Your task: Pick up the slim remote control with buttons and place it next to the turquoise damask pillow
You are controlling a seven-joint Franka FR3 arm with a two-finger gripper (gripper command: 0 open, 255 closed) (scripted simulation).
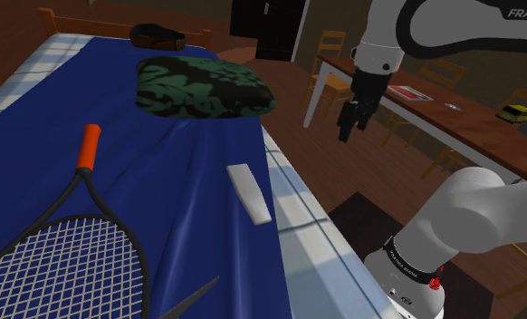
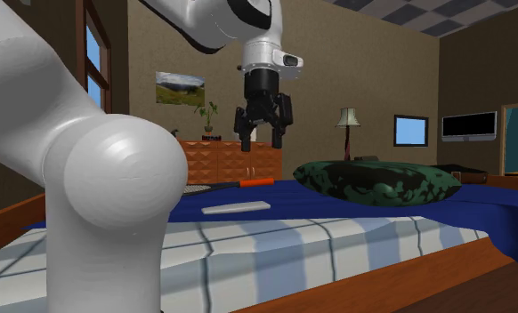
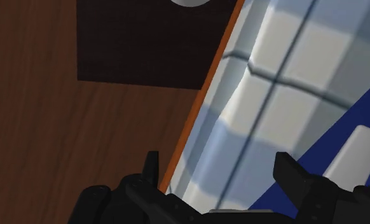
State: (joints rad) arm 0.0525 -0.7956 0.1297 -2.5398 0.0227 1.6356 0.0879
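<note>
A slim, plain pale grey remote lies flat on the blue blanket near the bed's side edge; it is also seen as the remote and the remote. The dark green and black damask pillow rests farther up the bed, also seen as the pillow. My black gripper hangs high in the air, beyond the bed's edge and over the floor, to the shoulder view's right of the remote. The gripper is open and holds nothing. In the wrist view the gripper has its fingers wide apart above the checked mattress side.
A tennis racket with an orange handle lies on the blanket at the shoulder view's lower left. A dark object sits by the headboard. A wooden table and chairs stand beyond the arm. A dresser and lamp line the far wall.
</note>
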